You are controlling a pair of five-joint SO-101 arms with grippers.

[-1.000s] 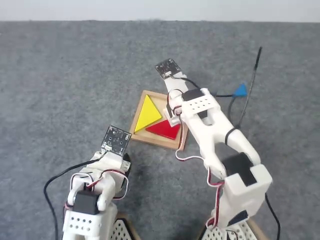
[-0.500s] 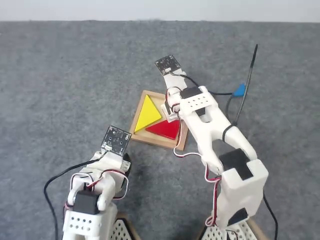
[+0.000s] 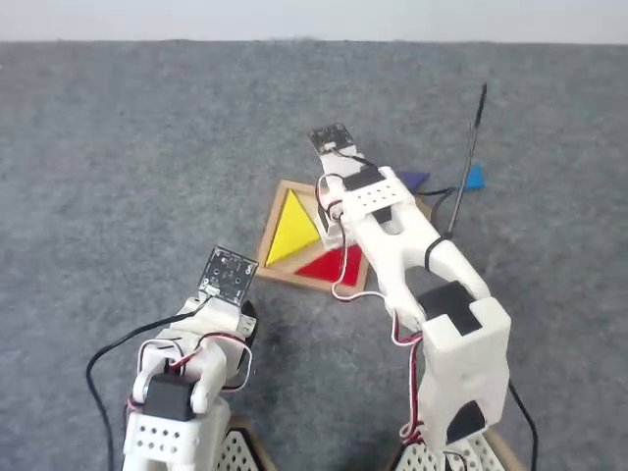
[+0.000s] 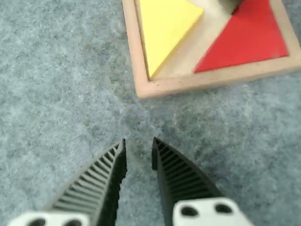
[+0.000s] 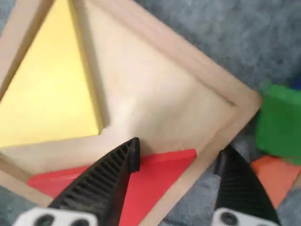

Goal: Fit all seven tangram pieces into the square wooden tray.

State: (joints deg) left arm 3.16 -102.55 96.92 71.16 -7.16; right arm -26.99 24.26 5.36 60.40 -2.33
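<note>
Grey carpeted table [image 3: 118, 147]: the whole work surface is covered by it.

Right arm [image 3: 422, 265]: white, stretched forward over the tray. Its gripper [image 5: 178, 155] is held with jaws spread wide and nothing between them but part of the red triangle and the tray's wall. One fingertip is seen over the edge of the red triangle inside the tray, the other outside the rim. Contact with the triangle cannot be told.

Left arm [image 3: 186, 373]: white, drawn back near its base. Its gripper [image 4: 139, 143] is held low over bare carpet just short of the tray's corner, jaws parted by a narrow gap, nothing pinched.

Square wooden tray [image 3: 272, 221]: laid flat at the table's middle, turned diamond-wise to the arms, partly covered by the right arm.

Yellow triangle [image 3: 291, 231]: large, seated in the tray against the left wall.

Red triangle [image 3: 329, 265]: large, seated in the tray along the near wall.

Green piece [image 5: 280, 117] and orange piece [image 5: 275, 174]: lying on the carpet just outside the tray's right corner.

Purple piece [image 3: 412, 180] and blue piece [image 3: 474, 178]: lying on the carpet beyond the right arm.
</note>
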